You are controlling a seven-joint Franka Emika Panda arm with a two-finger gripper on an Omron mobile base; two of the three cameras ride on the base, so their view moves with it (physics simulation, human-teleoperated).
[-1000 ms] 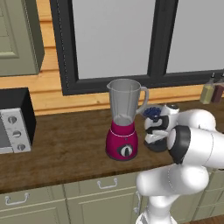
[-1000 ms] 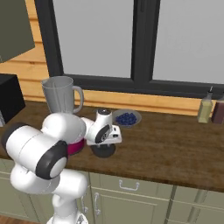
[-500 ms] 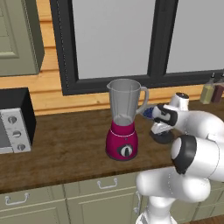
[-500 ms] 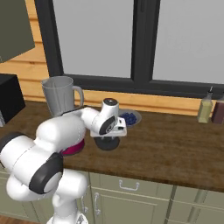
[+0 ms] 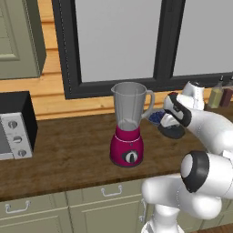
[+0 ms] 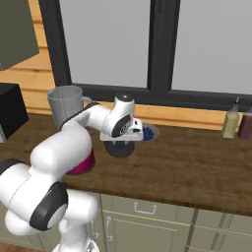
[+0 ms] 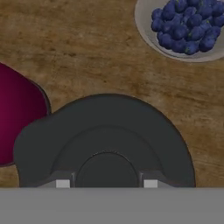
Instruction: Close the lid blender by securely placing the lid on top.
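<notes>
The black round lid hangs low over the wooden counter, its left edge overlapping the magenta base in the hand view. My gripper is shut on its raised centre, one fingertip on each side. From the left base view the lid sits under my gripper, right of the blender. The blender has a magenta base with a black dial and a tall open grey jar. In the right base view the lid is right of the base.
A bowl of blue berries stands just beyond the lid, also seen as the bowl by the window wall. A grey microwave occupies the counter's left end. Bottles stand at the far right under the window.
The arm has stretched out and its elbow has swung. The hand and the lid under it have shifted upward and slightly toward the window in both base views.
</notes>
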